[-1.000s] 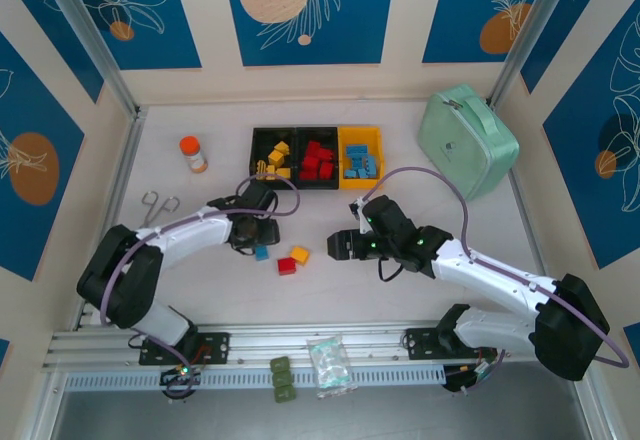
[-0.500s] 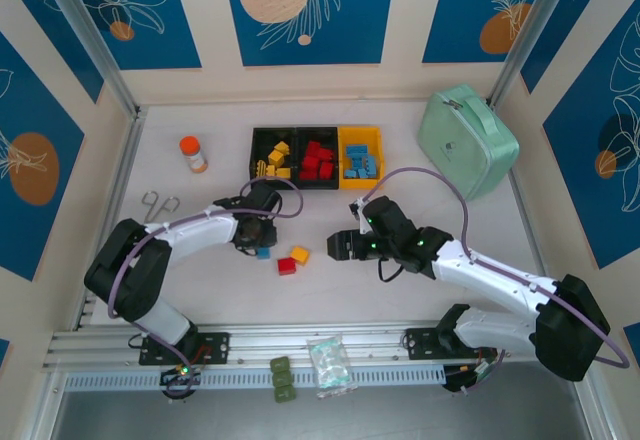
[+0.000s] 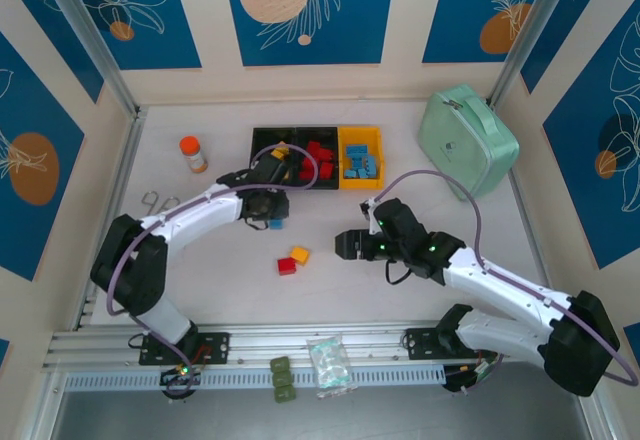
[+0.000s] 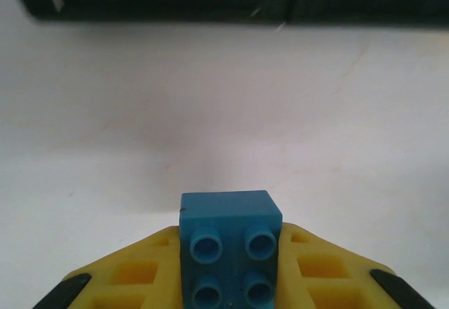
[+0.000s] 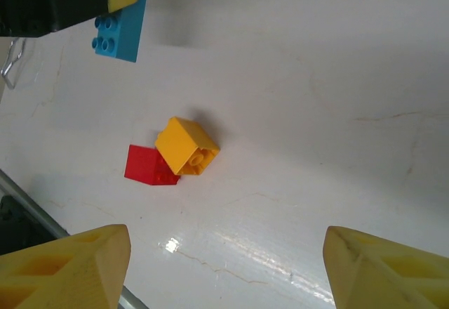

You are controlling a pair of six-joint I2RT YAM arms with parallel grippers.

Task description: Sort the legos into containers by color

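Observation:
My left gripper (image 3: 273, 216) is shut on a blue lego (image 3: 276, 224), carried just in front of the containers; in the left wrist view the blue lego (image 4: 230, 246) sits studs-up between my yellow fingers (image 4: 133, 281). A yellow lego (image 3: 299, 255) and a red lego (image 3: 287, 266) lie touching on the table. My right gripper (image 3: 345, 245) hovers open to their right; in its wrist view the yellow lego (image 5: 186, 145) and the red lego (image 5: 146, 164) lie ahead of the open gripper (image 5: 228, 267). The left black bin (image 3: 257, 145) holds yellow legos, the middle black bin (image 3: 318, 132) red, the yellow-orange bin (image 3: 362, 132) blue.
An orange-capped bottle (image 3: 192, 154) and metal scissors (image 3: 155, 202) are at the left. A mint-green case (image 3: 467, 140) stands at the back right. Olive-green blocks (image 3: 282, 378) and a plastic bag (image 3: 330, 365) rest on the front rail. The dark bin wall (image 4: 175, 0) is close ahead.
My left gripper shut on the blue lego and carried it away from the other two, toward the bins. My right gripper drifted slightly to the right.

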